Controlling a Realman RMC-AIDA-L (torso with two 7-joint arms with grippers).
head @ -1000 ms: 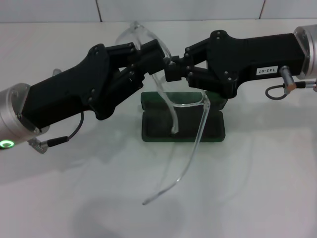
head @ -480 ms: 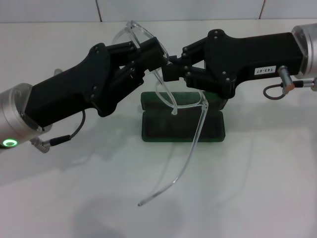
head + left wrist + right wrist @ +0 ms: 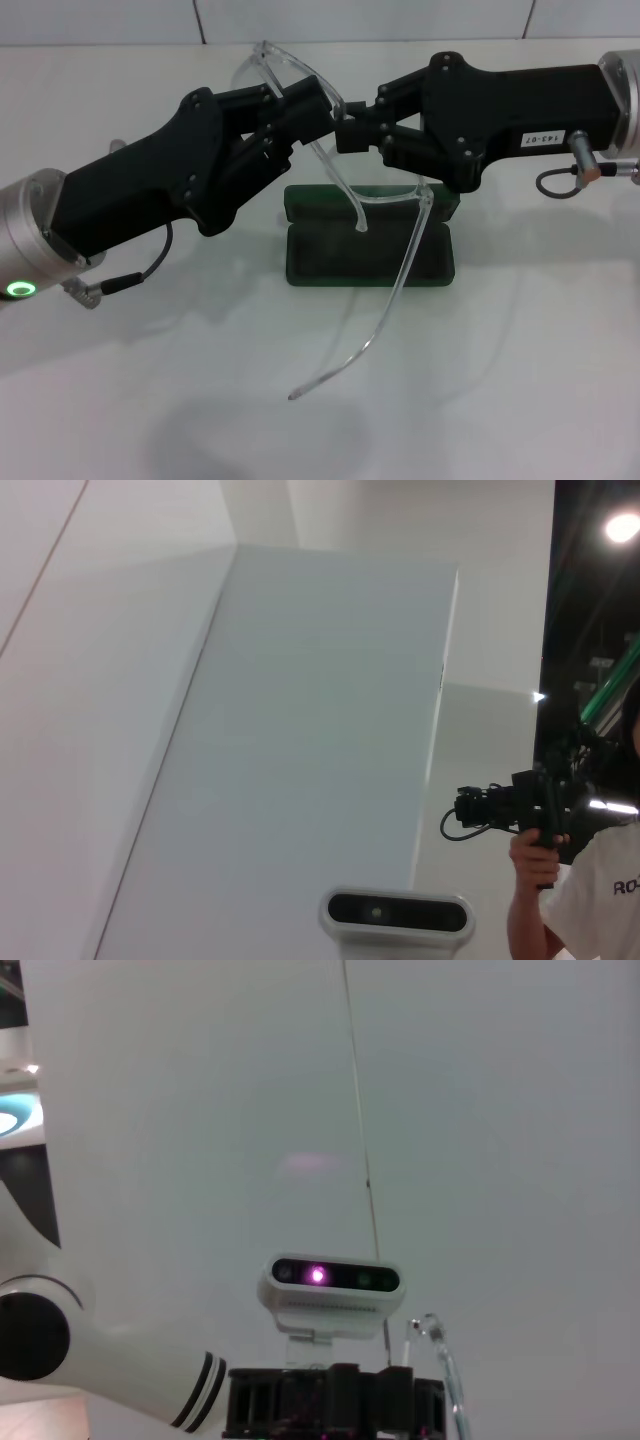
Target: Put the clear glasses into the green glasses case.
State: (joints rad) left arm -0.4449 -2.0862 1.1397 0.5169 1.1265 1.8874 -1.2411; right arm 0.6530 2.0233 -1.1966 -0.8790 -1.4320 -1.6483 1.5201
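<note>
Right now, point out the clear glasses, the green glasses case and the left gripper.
clear glasses point(image 3: 408, 250): head view, on the long hanging temple arm.
green glasses case point(image 3: 330, 258): head view, on the dark lining of the open case.
left gripper point(image 3: 322, 106): head view, at its tip by the lens.

Clear glasses: colourless, transparent, wraparound lens, long thin arms. Held aloft above table, over case, tilted; lens toward table's far edge, one arm folded in across lens, other unfolded. One arm hangs down across case; other sweeps lower toward near edge, tip off surface.

Green glasses case: dark green, rounded corners, dark lining. Open, flat on table, mid-surface, nearer far edge.
</note>
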